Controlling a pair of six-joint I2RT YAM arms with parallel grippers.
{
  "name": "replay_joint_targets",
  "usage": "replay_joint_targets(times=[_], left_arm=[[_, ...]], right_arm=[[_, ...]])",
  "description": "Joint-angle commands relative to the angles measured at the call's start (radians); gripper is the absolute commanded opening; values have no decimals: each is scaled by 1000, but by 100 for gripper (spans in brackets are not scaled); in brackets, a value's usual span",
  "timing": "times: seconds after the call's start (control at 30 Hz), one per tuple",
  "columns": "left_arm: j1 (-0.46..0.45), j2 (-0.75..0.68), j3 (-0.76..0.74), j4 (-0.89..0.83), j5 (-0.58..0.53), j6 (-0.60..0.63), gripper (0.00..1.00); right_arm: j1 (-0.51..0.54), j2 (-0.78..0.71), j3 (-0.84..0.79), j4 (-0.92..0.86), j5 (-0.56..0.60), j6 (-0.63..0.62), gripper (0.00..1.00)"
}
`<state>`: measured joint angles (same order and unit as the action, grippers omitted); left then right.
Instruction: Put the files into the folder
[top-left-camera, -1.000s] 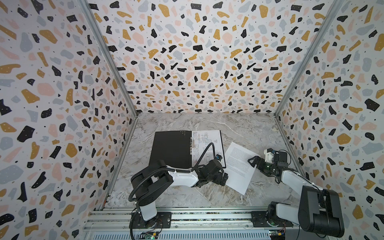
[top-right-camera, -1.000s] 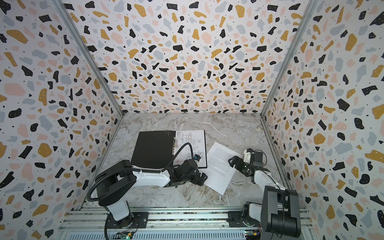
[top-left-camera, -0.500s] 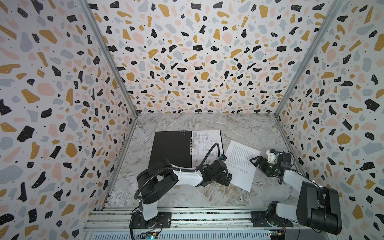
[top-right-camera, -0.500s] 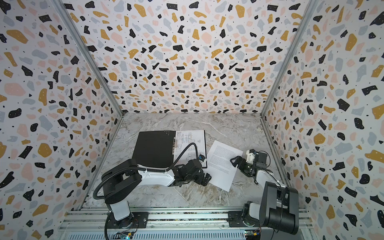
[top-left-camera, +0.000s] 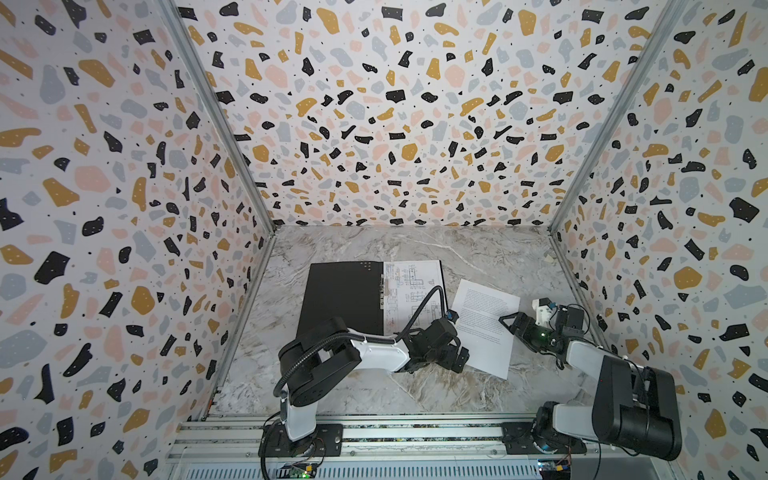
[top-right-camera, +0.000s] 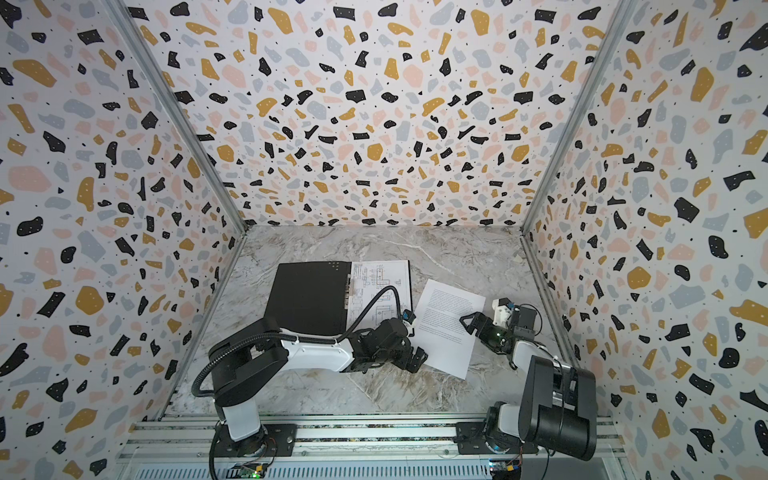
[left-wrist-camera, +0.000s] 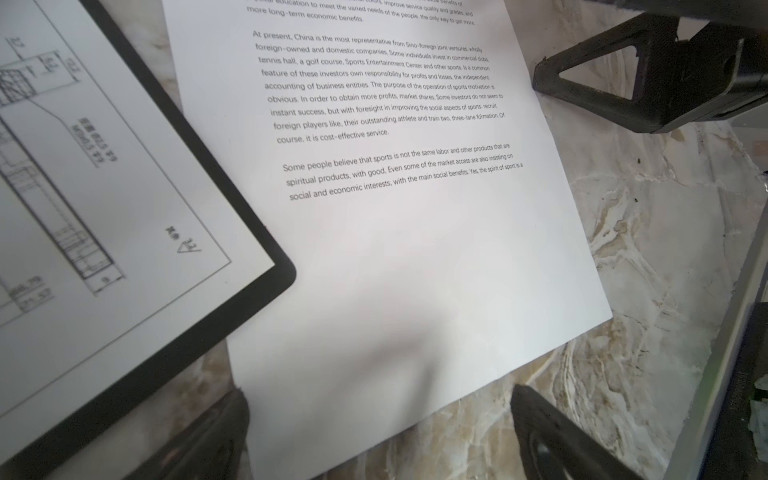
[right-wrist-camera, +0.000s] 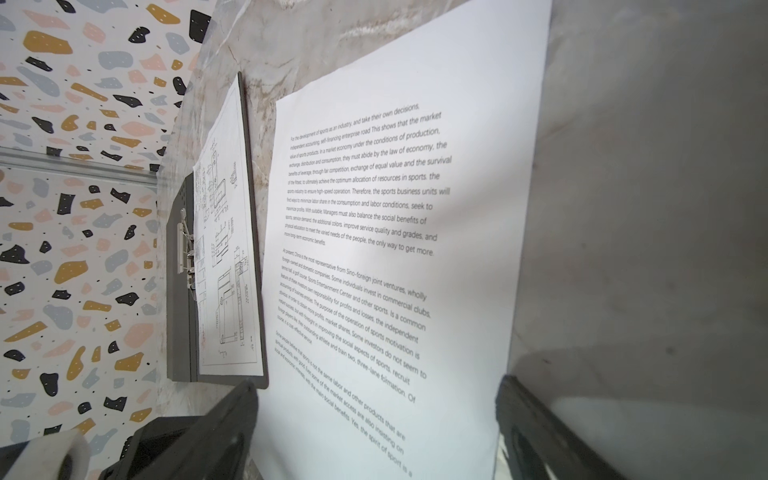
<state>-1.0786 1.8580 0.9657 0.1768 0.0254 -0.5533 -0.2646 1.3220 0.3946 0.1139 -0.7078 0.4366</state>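
Left of the left jaws: a thin, flat folder (top-left-camera: 340, 299), black inside, lies open on the grey marbled tabletop (top-left-camera: 374, 390), with its metal spine clip (top-left-camera: 383, 286) at the fold. Nothing grips it.
Between that fold and the left jaws: a white sheet of technical line drawings (top-left-camera: 409, 291) rests flat on the folder's right leaf, within its rim. I judge one file to be already in place.
Left jaws: the left gripper (left-wrist-camera: 377, 388) stands wide apart and empty. Over the last second it has slid rightward off the folder's near corner. The near edge of the loose sheet now lies between its fingers.
Between the two pairs of jaws: a white sheet of dense printed paragraphs (top-left-camera: 484, 328) lies flat on the tabletop, just beside the folder's rounded corner but outside it. Its near corner has swung towards the right jaws.
Right jaws: the right gripper (right-wrist-camera: 374, 381) is apart and holds nothing, slightly narrower than a second ago. One of its fingers (left-wrist-camera: 590, 96) sits at the sheet's right edge. I cannot tell whether it touches.
Meaning: both arms now flank the last file. It probably needs a nudge from the right or an edge pinch from the left to move it onto the drawings.
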Motion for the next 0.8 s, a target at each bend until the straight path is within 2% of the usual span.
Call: replay_joint_targets(times=[0.0, 0.77], left_arm=[[-9, 41, 14, -45, 38, -2, 100], [-9, 59, 35, -11, 70, -17, 100]], right_arm=[[2, 39, -48, -78, 1, 13, 90], [1, 83, -80, 12, -96, 62, 88]])
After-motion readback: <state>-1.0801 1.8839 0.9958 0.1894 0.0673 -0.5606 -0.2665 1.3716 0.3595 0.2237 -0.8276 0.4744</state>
